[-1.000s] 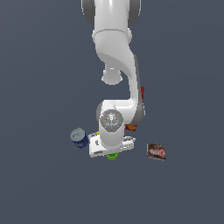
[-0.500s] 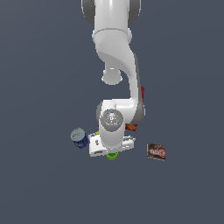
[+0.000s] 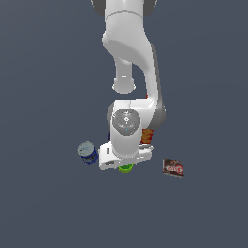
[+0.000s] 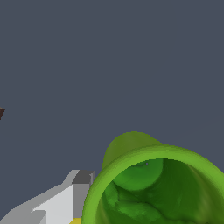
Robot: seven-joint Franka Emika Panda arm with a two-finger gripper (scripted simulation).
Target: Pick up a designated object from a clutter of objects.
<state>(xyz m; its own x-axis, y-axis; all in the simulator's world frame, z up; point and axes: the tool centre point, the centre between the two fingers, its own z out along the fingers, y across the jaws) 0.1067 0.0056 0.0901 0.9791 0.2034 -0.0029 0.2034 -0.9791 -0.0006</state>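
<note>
The lime-green cup (image 3: pixel 126 168) is held in my gripper, being lifted, and only its front edge shows from under the white hand. My gripper (image 3: pixel 125 163) is over it, and the hand hides the fingertips in the exterior view. In the wrist view the cup (image 4: pixel 153 183) fills the lower part of the picture, mouth up, with its rim very close. One grey finger (image 4: pixel 81 192) stands right against the outside of the cup's wall. The other finger does not show, but the jaws are closed on the cup.
A blue-and-white can (image 3: pixel 87 152) stands toward the exterior view's left of the hand. A dark red packet (image 3: pixel 173 167) lies flat toward that view's right. A red box (image 3: pixel 147 136) is partly hidden behind the arm. The floor is dark grey.
</note>
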